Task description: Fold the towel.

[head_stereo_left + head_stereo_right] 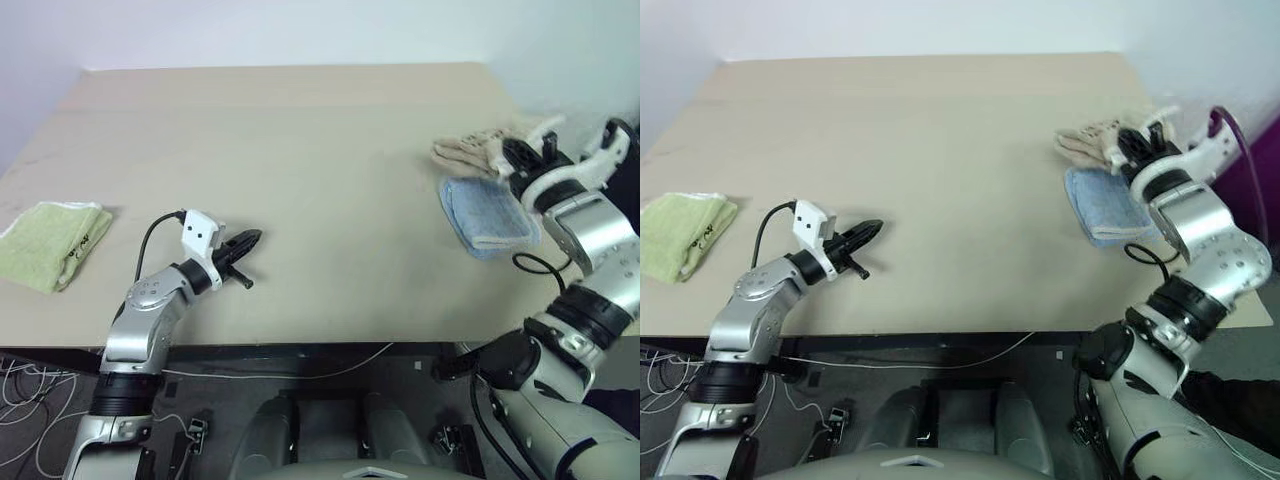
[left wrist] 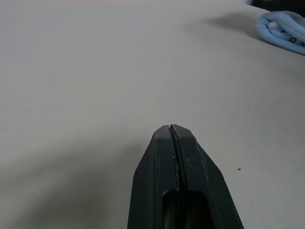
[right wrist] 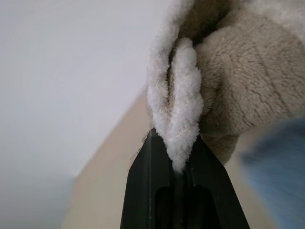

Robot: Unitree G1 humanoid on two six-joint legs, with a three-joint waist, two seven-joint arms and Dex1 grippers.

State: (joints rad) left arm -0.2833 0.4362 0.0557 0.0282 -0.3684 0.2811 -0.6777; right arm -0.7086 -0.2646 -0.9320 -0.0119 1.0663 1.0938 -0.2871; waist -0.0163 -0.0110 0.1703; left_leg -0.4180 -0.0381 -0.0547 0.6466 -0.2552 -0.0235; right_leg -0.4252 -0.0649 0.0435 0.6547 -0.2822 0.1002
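Black fingers of the right end effector (image 3: 183, 157) are pinched together on the white corded edging of the towel (image 3: 238, 90); a twist of that cord runs straight up out of the fingertips, with the beige pile bunched just beyond and to one side.

Towel is folded over on itself and held up by the right end effector at the far part of the worktop's right edge (image 1: 470, 152), not spread. No long axis can be read from it as it is held. Right end effector (image 1: 522, 152) is at the towel's right-hand end, so the cloth reaches from it toward the worktop's middle.

Light-blue folded cloth (image 1: 485, 215) lies just beside the towel on the near side, touching or nearly so; cannot tell which.

Left end effector (image 1: 248, 240), fingers pressed together on nothing, points across bare worktop (image 1: 300, 130) toward the right, well apart from the towel. Green folded cloth (image 1: 50, 243) rests by the left edge, behind it.

Judgement: the right arm has the only hold; spreading calls for drawing the edge toward the open centre, where the left could meet it.
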